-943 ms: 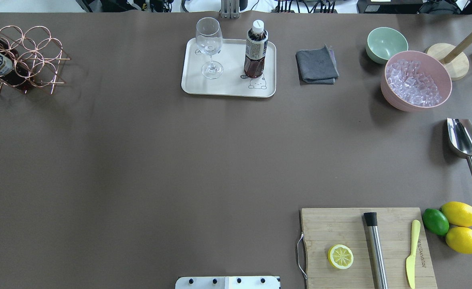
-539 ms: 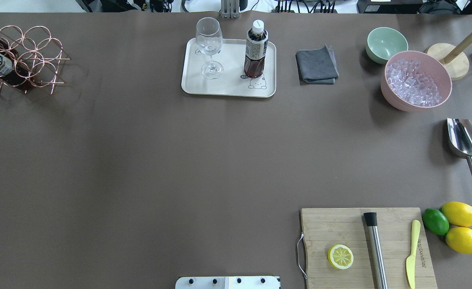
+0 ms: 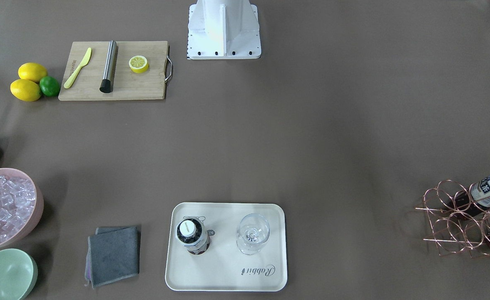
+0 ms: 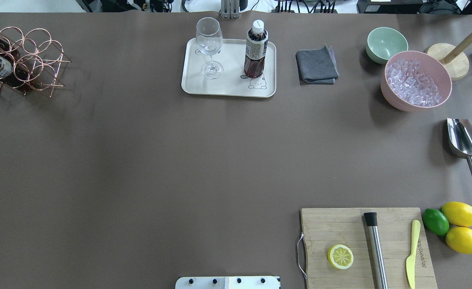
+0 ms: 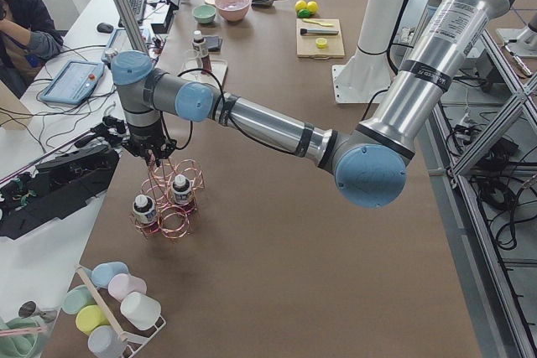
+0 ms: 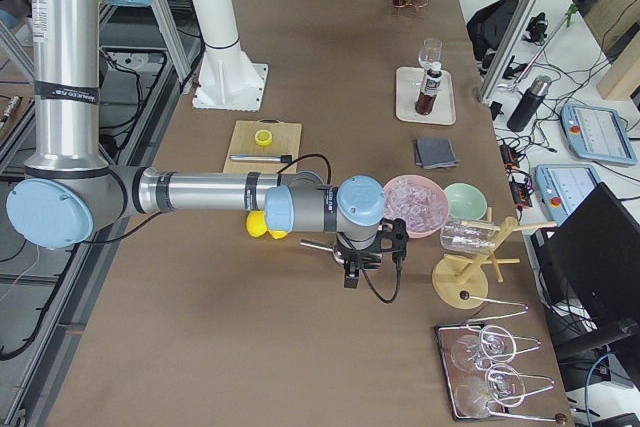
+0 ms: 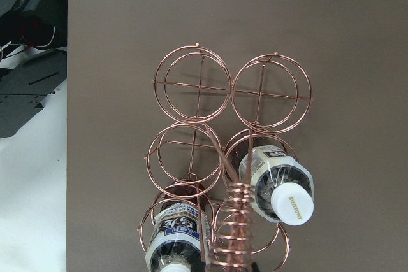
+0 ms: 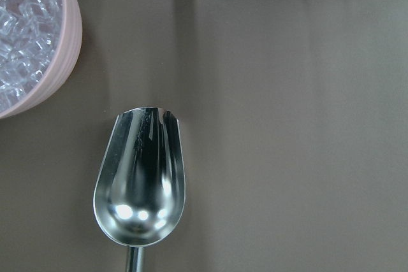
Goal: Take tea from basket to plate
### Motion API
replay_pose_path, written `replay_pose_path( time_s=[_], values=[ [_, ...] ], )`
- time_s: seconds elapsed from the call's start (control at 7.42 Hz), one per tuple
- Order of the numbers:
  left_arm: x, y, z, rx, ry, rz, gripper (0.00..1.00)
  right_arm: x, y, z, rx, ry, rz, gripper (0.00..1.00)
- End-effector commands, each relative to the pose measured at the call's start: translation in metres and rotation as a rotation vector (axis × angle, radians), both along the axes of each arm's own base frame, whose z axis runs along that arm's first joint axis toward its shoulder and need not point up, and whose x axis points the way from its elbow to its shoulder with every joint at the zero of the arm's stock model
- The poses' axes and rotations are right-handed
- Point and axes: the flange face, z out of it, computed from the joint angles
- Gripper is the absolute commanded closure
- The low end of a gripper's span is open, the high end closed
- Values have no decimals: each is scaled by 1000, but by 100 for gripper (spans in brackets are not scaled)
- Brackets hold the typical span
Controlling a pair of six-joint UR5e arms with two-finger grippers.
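Note:
One tea bottle [image 4: 255, 50] stands upright on the cream plate [image 4: 227, 86], beside a wine glass [image 4: 209, 44]; it also shows in the front view [image 3: 192, 235]. The copper wire basket [image 4: 39, 60] sits at the table's far left and holds two more tea bottles [image 7: 280, 189] [image 7: 175, 240]. My left gripper [image 5: 153, 153] is at the basket's coiled handle [image 7: 239, 221]; I cannot tell if it is open or shut. My right gripper [image 6: 355, 272] hovers above a steel scoop [image 8: 140, 183]; it is open and empty.
A grey cloth [image 4: 317, 66], a pale green bowl [image 4: 386, 44] and a pink bowl of ice [image 4: 416, 82] stand at the back right. A cutting board [image 4: 340, 228] with a lemon half, a steel muddler and a knife lies front right, next to lemons and a lime.
The basket with its two bottles has shifted slightly in the overhead view. The plate, its bottle and the glass have not moved.

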Motion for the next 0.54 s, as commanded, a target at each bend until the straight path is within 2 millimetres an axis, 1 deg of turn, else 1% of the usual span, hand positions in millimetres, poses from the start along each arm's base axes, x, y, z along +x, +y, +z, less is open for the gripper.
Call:
replay_pose_path(
  time_s=[0.0,0.4],
  values=[
    [-1,1,-3,7,0,-1,100,-1,3,1,-3,-1,0,0],
    [-1,3,-4,8,2,-3,100,0,2,-1,-1,5,2,0]
  ],
)
